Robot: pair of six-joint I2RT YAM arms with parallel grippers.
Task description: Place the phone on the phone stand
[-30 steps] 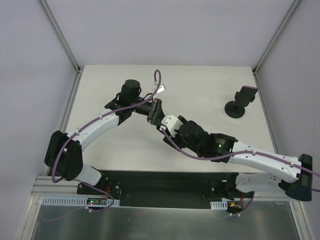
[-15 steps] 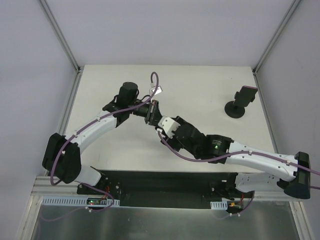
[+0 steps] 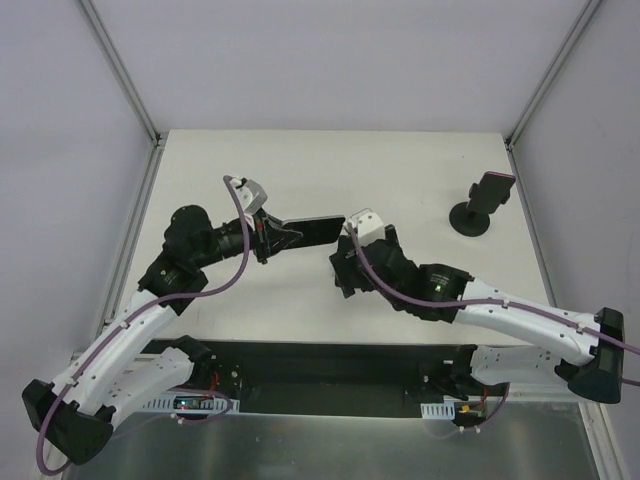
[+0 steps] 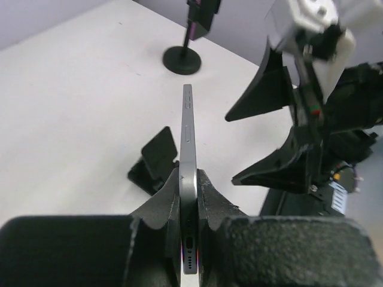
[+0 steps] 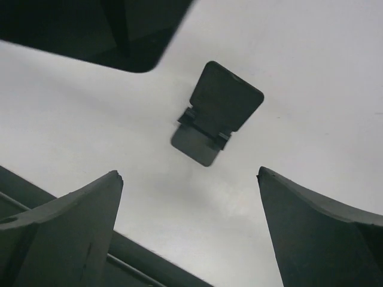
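Note:
My left gripper (image 4: 188,176) is shut on the phone (image 4: 188,131), a thin black slab held on edge above the table; in the top view the left gripper (image 3: 268,238) holds the phone (image 3: 305,231) pointing right. The phone stand (image 4: 154,161), small, black and folding, stands on the table just below and right of the phone. In the right wrist view the stand (image 5: 216,113) lies ahead of my open, empty right gripper (image 5: 188,173), with a corner of the phone (image 5: 90,30) at the upper left. In the top view the right gripper (image 3: 345,272) hides the stand.
A black holder on a post with a round base (image 3: 478,207) stands at the far right of the white table (image 3: 400,170); it also shows in the left wrist view (image 4: 182,58). Metal frame rails run along the table's left and right edges.
Both grippers were together at the phone near the table's middle. The left arm has drawn back to the left with the phone, and the right gripper now stands apart from it, open.

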